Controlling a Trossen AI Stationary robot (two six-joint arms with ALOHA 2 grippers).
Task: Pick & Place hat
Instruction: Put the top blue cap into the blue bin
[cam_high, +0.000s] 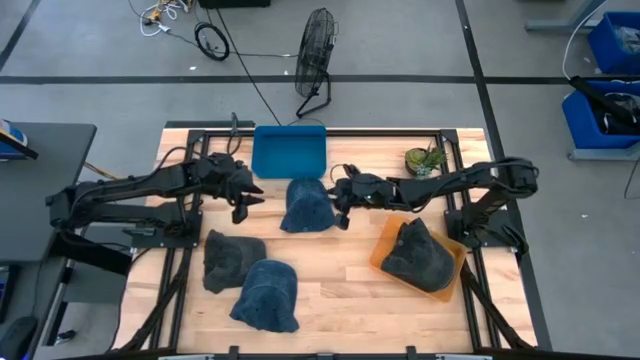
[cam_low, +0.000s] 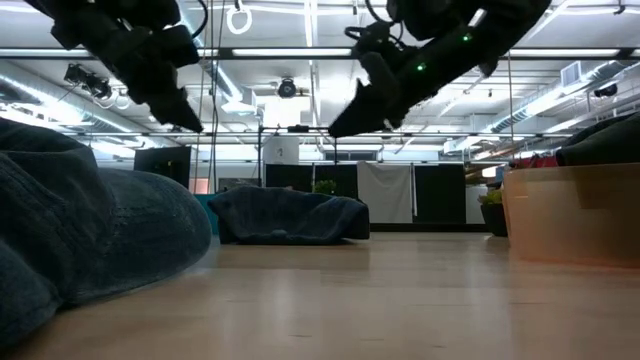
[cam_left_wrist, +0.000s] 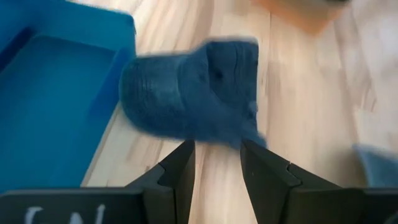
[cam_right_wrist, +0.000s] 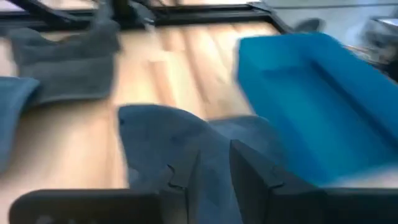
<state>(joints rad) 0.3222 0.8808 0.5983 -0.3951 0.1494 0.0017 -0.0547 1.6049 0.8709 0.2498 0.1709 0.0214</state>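
A blue brimmed hat lies on its side on the wooden table, just in front of a blue tray. It also shows in the low view as the blue hat. My left gripper hovers open to the hat's left, and the left wrist view shows the hat ahead of the open left gripper. My right gripper hovers open at the hat's right edge, and the right wrist view shows the hat right below the right gripper. In the low view both the left gripper and the right gripper stand above the hat, clear of it.
A dark grey hat and another blue hat lie toward the near left. An orange bin at the right holds a dark hat. A small potted plant stands at the far right. Bare wood lies between the near hats and the bin.
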